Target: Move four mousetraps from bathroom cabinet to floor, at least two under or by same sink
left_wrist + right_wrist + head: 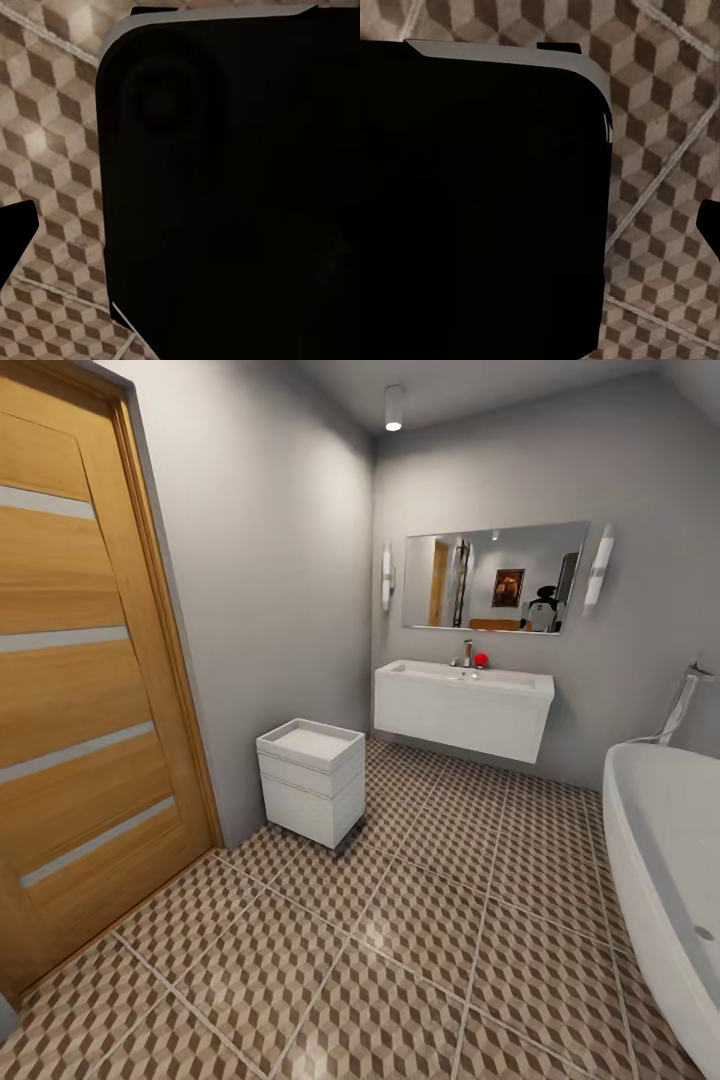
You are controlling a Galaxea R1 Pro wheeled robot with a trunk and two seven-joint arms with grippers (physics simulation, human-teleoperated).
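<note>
Head view: a bathroom with grey walls. The bathroom floor is laid in large square tiles printed with a brown, beige and white cube pattern, with pale grout lines. On the far wall hangs the sink, a wide white rectangular basin with white cupboard fronts below it and open floor beneath. A chrome tap stands at the basin's back edge, with a small red object just beside it. Above the sink is a wide rectangular mirror, flanked by two slim white wall lights. Near the left wall, between the door and the sink, a small white drawer unit stands on the floor. A tall orange-brown wooden door with pale horizontal stripes takes up the left edge. The curved rim of a white bathtub enters at the right edge, with a chrome fitting on the wall above it. A cylindrical ceiling lamp glows near the far corner.

Left wrist view: a large black rounded body of the robot covers most of the frame. Cube-patterned floor tile lies behind it. A dark shape pokes in at one edge; whether the left claw is released or clenched cannot be told.

Right wrist view: another black rounded body panel blocks most of the frame, with patterned floor beyond. A dark sliver shows at the edge; the right claw's state cannot be told.
</note>
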